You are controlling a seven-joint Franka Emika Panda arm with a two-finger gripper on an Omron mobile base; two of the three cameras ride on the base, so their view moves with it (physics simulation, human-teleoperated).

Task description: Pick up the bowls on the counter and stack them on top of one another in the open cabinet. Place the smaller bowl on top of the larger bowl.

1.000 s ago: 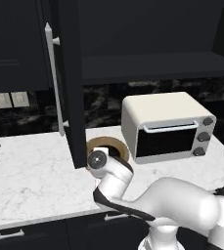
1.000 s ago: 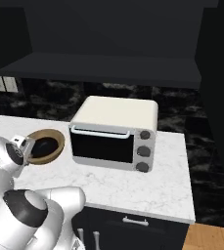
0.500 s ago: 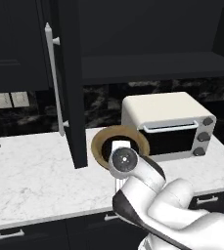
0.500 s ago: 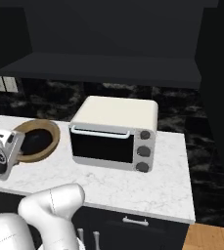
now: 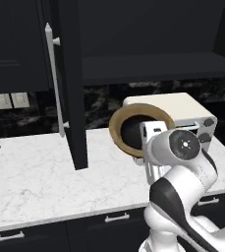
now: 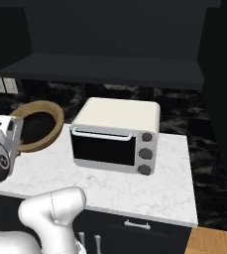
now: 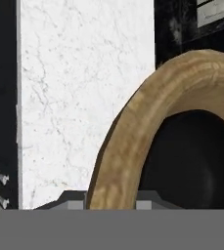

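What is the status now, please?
Claw shut on wooden bowl's rim, bowl lifted off counter and tilted. Bowl is black inside. Toaster oven close beside; cabinet door stands open.

The arm [image 5: 182, 197] is made of smooth, glossy white rounded shells with dark bands at the joints. The wrist ends in a round grey cap [image 5: 184, 143] (it has small screws around a centre hole).

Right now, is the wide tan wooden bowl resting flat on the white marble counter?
No, the wide tan wooden bowl is tilted up on edge, lifted off the white marble counter at the arm's end.
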